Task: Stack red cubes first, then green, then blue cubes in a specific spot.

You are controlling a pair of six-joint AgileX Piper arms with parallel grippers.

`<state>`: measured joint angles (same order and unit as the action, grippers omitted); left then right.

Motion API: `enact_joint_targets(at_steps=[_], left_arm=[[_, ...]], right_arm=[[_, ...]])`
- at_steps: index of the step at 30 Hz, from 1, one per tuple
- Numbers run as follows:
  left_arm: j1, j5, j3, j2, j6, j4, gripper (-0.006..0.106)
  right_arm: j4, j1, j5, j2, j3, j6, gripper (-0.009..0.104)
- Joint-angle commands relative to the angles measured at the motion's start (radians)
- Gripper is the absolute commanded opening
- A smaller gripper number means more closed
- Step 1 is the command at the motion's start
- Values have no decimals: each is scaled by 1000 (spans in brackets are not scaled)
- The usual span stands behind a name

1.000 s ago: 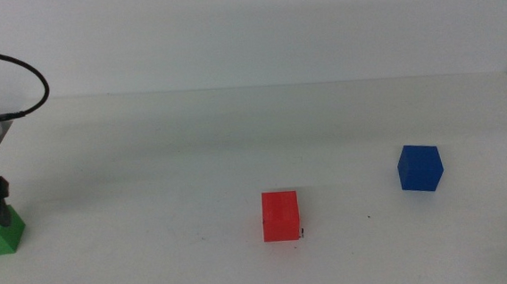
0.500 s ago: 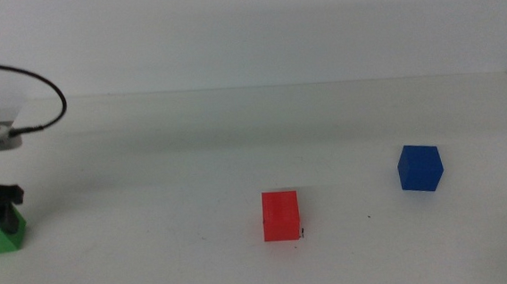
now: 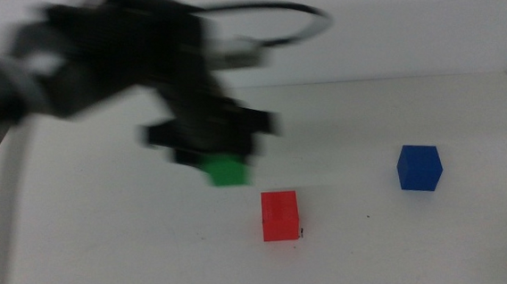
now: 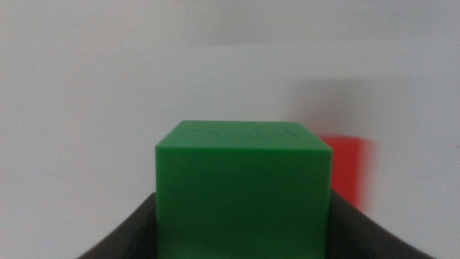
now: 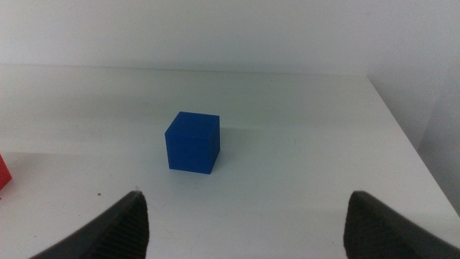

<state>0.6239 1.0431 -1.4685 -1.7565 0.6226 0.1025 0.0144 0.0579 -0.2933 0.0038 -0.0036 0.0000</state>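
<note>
A plain white desk (image 3: pixel 110 259) fills most of the middle view and meets a bare white wall (image 3: pixel 406 15) along its far edge. The left arm (image 3: pixel 96 63), dark and blurred, reaches in from the left above the desk's middle, with a black cable (image 3: pixel 298 18) looping over it. The left gripper (image 3: pixel 223 157) has its jaws closed on the green cube (image 3: pixel 226 171), lifted off the surface just behind and left of the red cube (image 3: pixel 281 215). The red cube sits on the desk near the front centre, a tiny black mark (image 3: pixel 302 233) at its right base. The blue cube (image 3: pixel 418 167) rests well apart to the right. The right gripper (image 5: pixel 244 223) faces the blue cube, jaws spread wide and holding nothing.
</note>
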Motion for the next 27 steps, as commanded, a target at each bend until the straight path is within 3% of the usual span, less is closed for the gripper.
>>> enact_joint_targets(at_steps=[1,4,27], left_arm=[[103,21,-64,-54,125,51,0],[157,14,-109,-112,164,68,1],[142,-28,-99,-191,178,11,1]], right_arm=[[6,-9,6,-4,4,-5,86],[6,-9,6,-4,4,-5,86],[6,-9,6,-4,4,-5,86]])
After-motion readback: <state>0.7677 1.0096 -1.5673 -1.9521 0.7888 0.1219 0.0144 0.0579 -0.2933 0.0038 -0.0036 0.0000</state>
